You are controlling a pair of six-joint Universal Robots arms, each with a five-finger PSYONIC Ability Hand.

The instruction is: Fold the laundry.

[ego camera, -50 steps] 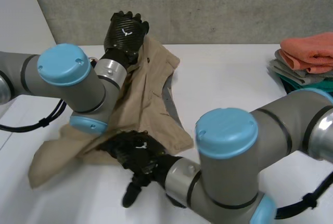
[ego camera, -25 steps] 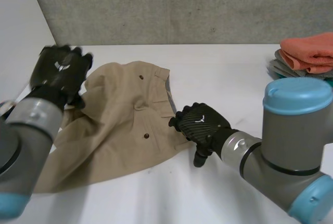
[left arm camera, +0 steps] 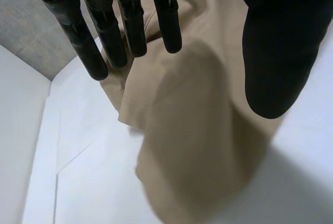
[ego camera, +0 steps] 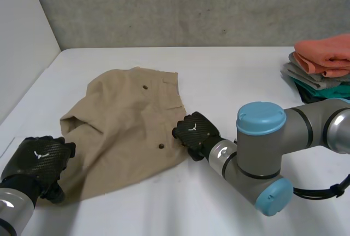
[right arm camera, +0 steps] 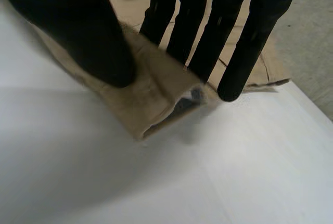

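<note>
White surface [ego camera: 229,82] carries the tan shorts [ego camera: 126,121], now spread nearly flat. A second ago they hung bunched from the raised left arm, so the shake-out looks done and a first fold seems next. The stack of folded laundry [ego camera: 322,61] sits well apart from both hands.

The left hand [ego camera: 35,159] has dropped to the leg corner. Its fingers [left arm camera: 132,21] are straight and well apart from the thumb [left arm camera: 276,52], with cloth lying under the palm, not pinched.

The right hand [ego camera: 194,132] has shifted to the waistband edge. Its fingers [right arm camera: 200,37] and thumb [right arm camera: 93,42] are clamped on a raised ridge of that edge.

A wrinkle remains just past the left fingertips and probably needs smoothing first. Two dark buttons [ego camera: 145,87] lie between the hands.
</note>
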